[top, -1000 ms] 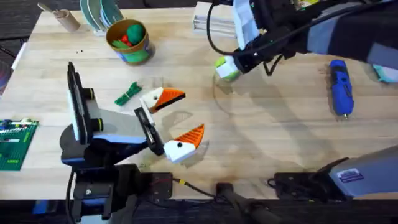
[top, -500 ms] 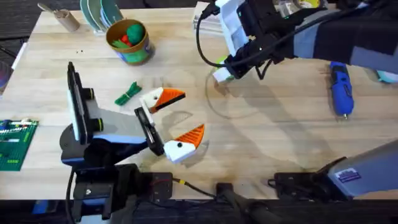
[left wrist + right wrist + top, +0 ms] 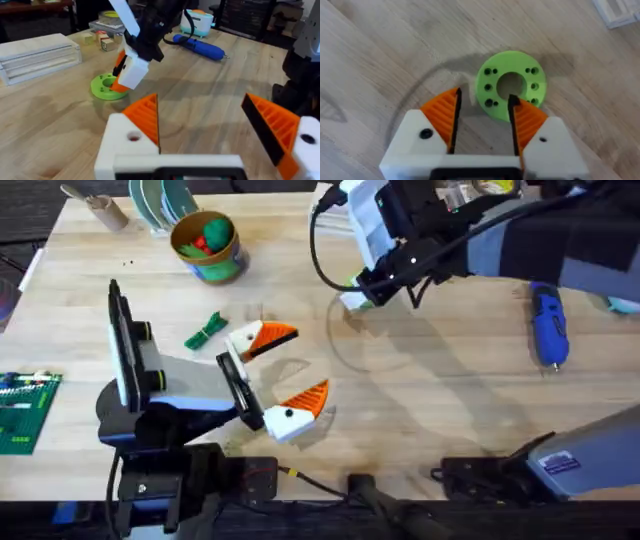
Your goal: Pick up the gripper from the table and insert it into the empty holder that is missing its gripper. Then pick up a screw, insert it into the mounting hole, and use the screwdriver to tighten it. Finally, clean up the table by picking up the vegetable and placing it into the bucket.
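Left gripper (image 3: 278,376): nearest the bases, held in the air above the table, fingers spread wide with nothing between them (orange pads facing each other).
Vegetable (image 3: 206,330): flat on the wood just beyond the left gripper, toward the bucket.
Bucket (image 3: 207,247): upright at the far side beyond the vegetable, red and green toys inside.
Green ring disc (image 3: 510,84): flat on the table, well to the right of the vegetable.
Right gripper (image 3: 484,117): hanging over the disc, fingers parted a moderate way, empty; one pad overlaps the disc's near rim.
Screwdriver (image 3: 548,321): lying well right of the disc (the right arm crosses above, between them).
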Available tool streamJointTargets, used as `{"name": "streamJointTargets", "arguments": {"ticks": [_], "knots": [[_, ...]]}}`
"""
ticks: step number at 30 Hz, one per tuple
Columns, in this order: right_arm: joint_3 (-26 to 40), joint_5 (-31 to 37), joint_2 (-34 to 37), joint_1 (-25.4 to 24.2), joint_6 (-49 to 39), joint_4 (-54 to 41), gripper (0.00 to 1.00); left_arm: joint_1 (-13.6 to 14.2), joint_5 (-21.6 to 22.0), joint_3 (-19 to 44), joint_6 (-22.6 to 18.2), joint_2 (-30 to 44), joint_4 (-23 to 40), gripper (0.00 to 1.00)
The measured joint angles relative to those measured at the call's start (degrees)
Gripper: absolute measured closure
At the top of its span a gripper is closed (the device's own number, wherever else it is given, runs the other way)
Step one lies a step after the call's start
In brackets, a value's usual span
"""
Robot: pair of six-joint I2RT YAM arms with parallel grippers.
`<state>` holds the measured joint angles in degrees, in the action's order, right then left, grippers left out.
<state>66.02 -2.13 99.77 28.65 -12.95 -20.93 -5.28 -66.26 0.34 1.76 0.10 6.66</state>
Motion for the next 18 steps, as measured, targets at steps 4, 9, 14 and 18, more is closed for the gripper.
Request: {"name": "streamJointTargets", "arguments": {"ticks": [4, 9, 14, 18], "knots": [[0.0, 0.0, 0.2, 0.4, -0.2, 0.1, 0.451, 0.0, 0.0, 0.0, 0.0, 0.0, 0.0, 0.008], [0.0, 1.8, 1.8, 0.4, -0.4, 0.0, 0.506, 0.0, 0.0, 0.0, 0.0, 0.0, 0.0, 0.008], [0.0, 2.8, 2.2, 0.4, -0.4, 0.0, 0.570, 0.0, 0.0, 0.0, 0.0, 0.0, 0.0, 0.008], [0.0, 3.0, 2.2, 0.4, -0.4, -0.1, 0.630, 0.0, 0.0, 0.0, 0.0, 0.0, 0.0, 0.008]]}}
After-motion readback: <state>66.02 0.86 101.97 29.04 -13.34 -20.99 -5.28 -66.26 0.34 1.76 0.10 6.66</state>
